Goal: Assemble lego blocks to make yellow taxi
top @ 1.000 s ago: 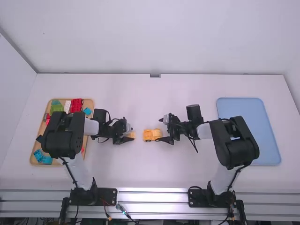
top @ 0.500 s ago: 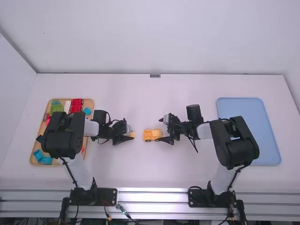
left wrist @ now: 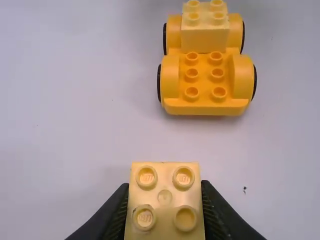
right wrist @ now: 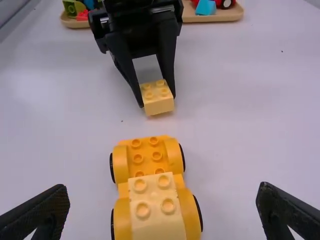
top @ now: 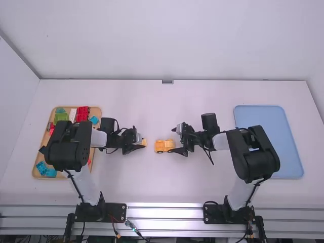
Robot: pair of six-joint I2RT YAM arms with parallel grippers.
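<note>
And there, between the fingertips of the left gripper [top: 142,143], tiny raised marks on the round studs [left wrist: 147,176] of the pale yellow block [left wrist: 165,200]! Can I make them out? No, too small to read for sure; no readable words or numbers here.

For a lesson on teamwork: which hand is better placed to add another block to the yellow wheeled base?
Left, probably. The left hand grips a pale yellow plastic block, facing the base at its bare-studded end; the right hand is open, empty.
</note>
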